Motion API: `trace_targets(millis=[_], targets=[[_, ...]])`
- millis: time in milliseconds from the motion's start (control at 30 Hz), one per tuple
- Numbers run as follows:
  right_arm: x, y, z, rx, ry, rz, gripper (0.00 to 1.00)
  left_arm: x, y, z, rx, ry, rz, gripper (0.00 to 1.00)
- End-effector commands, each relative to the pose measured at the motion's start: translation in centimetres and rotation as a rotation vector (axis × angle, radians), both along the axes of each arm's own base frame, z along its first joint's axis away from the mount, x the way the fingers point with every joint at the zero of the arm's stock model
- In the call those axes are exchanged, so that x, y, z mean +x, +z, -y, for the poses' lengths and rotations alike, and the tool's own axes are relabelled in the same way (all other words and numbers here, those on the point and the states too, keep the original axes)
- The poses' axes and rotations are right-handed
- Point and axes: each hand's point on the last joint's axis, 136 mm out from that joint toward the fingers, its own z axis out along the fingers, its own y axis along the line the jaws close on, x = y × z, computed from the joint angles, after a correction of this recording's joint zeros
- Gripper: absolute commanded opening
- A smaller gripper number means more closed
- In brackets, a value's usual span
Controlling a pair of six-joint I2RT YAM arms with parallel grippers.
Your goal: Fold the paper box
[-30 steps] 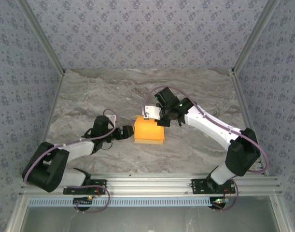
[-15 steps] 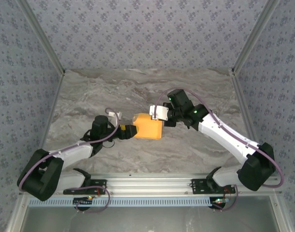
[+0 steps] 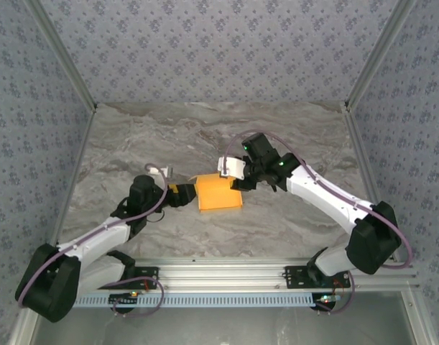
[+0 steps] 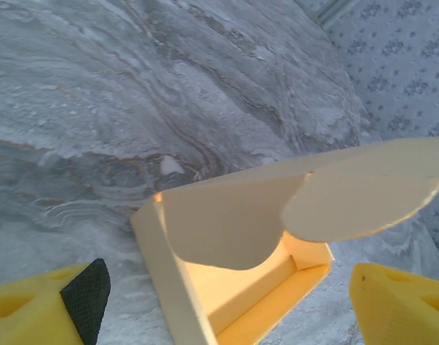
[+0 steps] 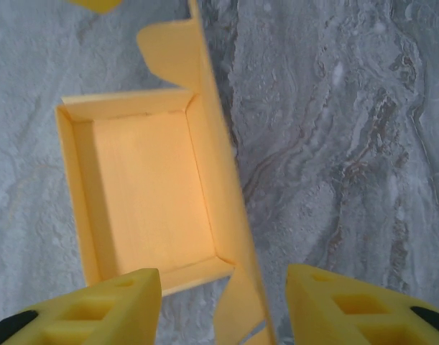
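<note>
Near the middle of the bench [image 3: 276, 136], the paper box [image 3: 220, 195] seems light and easily creased; hold its lid edge [image 5: 218, 144]. Left gripper [image 3: 180, 193] and right gripper [image 3: 237, 181] are released.

Floral-patterned walls [image 3: 219, 50] are enclosing the far and side edges of a grey marbled tabletop [image 3: 291, 136], and an aluminium rail [image 3: 226, 272] is running along its near edge.

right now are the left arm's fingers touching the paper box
Apart. The left wrist view shows the left fingers flanking the paper box at its open end, with bare table visible between each finger and the cardboard.
</note>
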Motion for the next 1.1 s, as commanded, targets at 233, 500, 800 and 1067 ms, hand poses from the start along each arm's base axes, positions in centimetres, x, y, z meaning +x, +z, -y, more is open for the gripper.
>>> trace_targets(millis=[233, 500, 800, 1067], targets=[[2.3, 5.4, 5.0, 0.677, -0.494, -0.262, 0.72, -0.4, 3.0, -0.4, 0.118, -0.037, 0.093, 0.88], [-0.4, -0.7, 4.4, 0.670, -0.421, -0.367, 0.70, 0.4, 1.8, 1.1, 0.205, -0.058, 0.072, 0.80], [2.3, -2.8, 3.9, 0.654, -0.479, -0.348, 0.70, 2.0, 1.6, 2.5, 0.261, -0.062, 0.026, 0.67], [3.1, -2.7, 3.5, 0.682, -0.515, -0.384, 0.41, 2.5, 1.8, 4.2, 0.217, -0.091, 0.002, 0.47]])
